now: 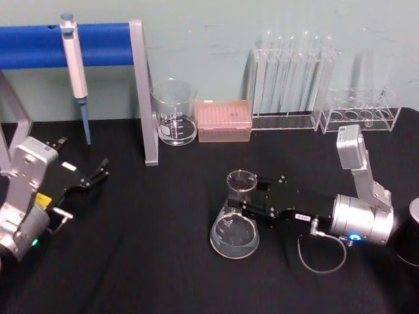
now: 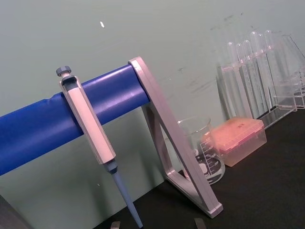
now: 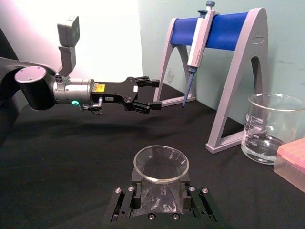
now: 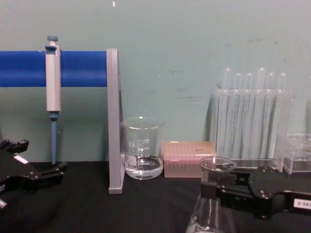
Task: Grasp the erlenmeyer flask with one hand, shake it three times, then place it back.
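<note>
The erlenmeyer flask (image 1: 234, 229) is clear glass and stands upright on the black table, a little right of centre. My right gripper (image 1: 244, 197) reaches in from the right and is shut on its neck just below the flared rim. In the right wrist view the flask (image 3: 161, 164) sits between the black jaws of the right gripper (image 3: 161, 198), which press on both sides of the neck. From the chest, the flask (image 4: 212, 213) and the right gripper (image 4: 215, 188) show at the lower right. My left gripper (image 1: 96, 175) rests open at the left, far from the flask.
A glass beaker (image 1: 175, 121) with a little liquid, a pink tip box (image 1: 224, 121) and racks of test tubes (image 1: 291, 78) line the back. A blue-barred stand (image 1: 98, 42) holding a pipette (image 1: 75, 65) fills the back left. A dark object (image 1: 409, 232) sits at the right edge.
</note>
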Controlling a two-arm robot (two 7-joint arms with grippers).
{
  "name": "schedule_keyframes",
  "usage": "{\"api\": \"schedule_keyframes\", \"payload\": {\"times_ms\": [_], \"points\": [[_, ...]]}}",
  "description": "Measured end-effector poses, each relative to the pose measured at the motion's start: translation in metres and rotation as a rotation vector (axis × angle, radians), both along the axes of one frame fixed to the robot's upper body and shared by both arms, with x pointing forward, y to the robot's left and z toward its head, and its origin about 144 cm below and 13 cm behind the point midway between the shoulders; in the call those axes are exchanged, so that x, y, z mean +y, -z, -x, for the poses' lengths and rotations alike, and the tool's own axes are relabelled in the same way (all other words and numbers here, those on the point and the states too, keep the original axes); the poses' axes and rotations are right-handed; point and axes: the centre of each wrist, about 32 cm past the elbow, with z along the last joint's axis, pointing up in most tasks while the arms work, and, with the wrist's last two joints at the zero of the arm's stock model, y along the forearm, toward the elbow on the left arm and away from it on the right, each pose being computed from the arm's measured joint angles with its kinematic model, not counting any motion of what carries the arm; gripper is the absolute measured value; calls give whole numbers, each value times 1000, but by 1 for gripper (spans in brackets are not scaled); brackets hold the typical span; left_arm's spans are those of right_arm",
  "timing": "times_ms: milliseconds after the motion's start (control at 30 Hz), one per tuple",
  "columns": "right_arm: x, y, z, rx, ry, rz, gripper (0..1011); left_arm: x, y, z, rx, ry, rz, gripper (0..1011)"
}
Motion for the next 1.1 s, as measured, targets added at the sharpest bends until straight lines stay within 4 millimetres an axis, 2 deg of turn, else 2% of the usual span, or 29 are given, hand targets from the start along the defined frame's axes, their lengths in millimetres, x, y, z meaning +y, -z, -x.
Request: {"api": "schedule_keyframes", "payload": {"times_ms": [1100], "points": [[1, 1, 0, 28, 9, 5, 449, 0, 0, 0, 0, 0, 0, 1001]]}}
